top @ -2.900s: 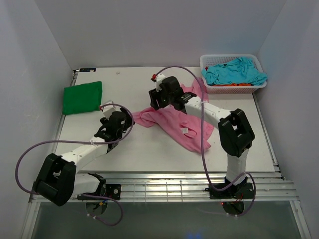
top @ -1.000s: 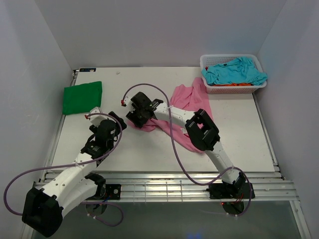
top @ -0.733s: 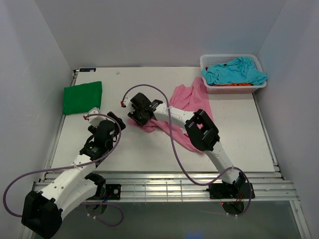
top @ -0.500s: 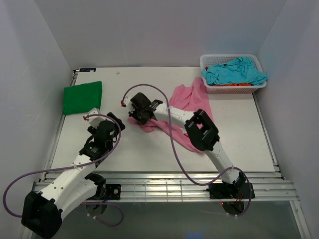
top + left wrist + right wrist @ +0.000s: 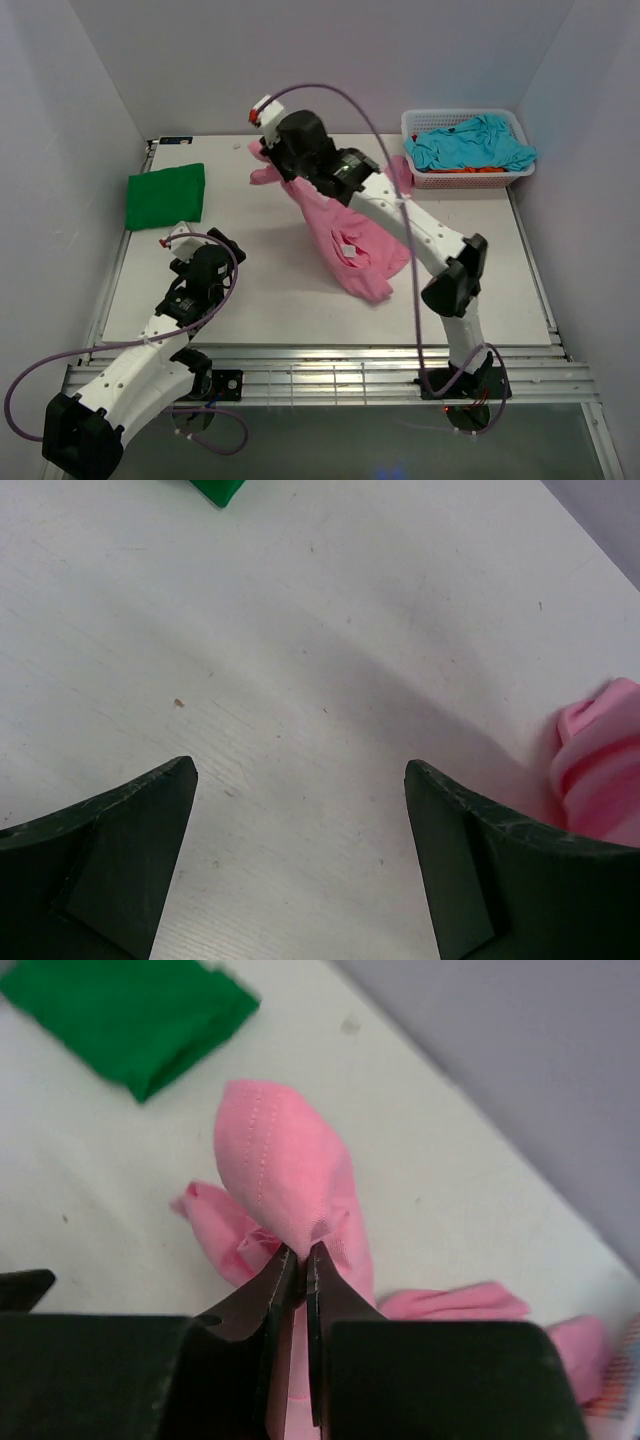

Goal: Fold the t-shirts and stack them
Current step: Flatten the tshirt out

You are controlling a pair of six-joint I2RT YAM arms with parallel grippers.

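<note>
While aloft, pink t-shirt (image 5: 345, 250) in claw (image 5: 298, 1254).

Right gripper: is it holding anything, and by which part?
The right gripper is shut on the pink t-shirt, pinching a bunched fold at its top end; the rest hangs down. The left gripper is open, holding nothing.
</note>
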